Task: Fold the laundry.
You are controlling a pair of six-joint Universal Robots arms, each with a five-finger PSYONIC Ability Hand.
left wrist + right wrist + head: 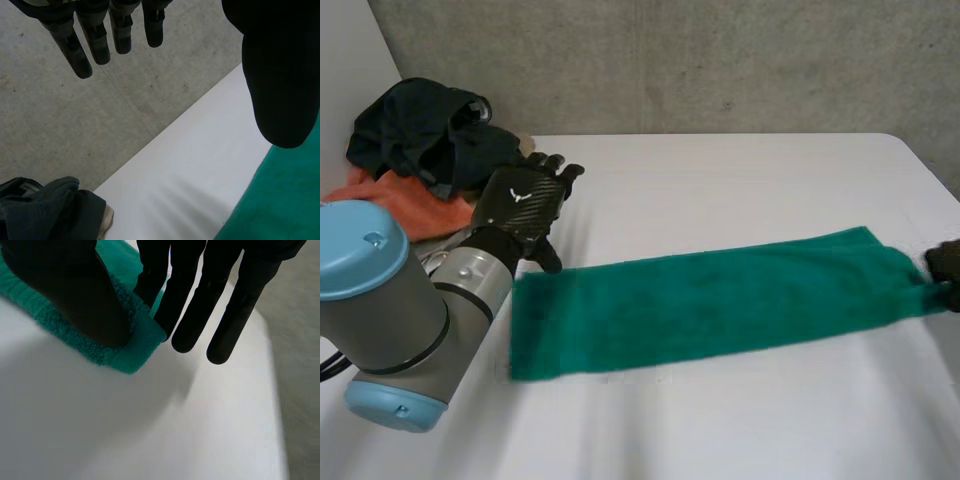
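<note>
- A green towel [720,305] lies flat in a long strip across the white counter [720,180].
- The right hand [70,285] pinches one end corner of the towel between its thumb and straight fingers.
- The left hand [525,203] is at the far corner of the towel's opposite end, its fingers straight and spread, holding nothing.
- Beyond that end of the towel, a dark garment [420,130] is piled on an orange cloth [380,190].

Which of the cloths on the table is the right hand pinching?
The green towel: the right hand pinches its corner. The dark cloth and orange cloth lie heaped elsewhere.
</note>
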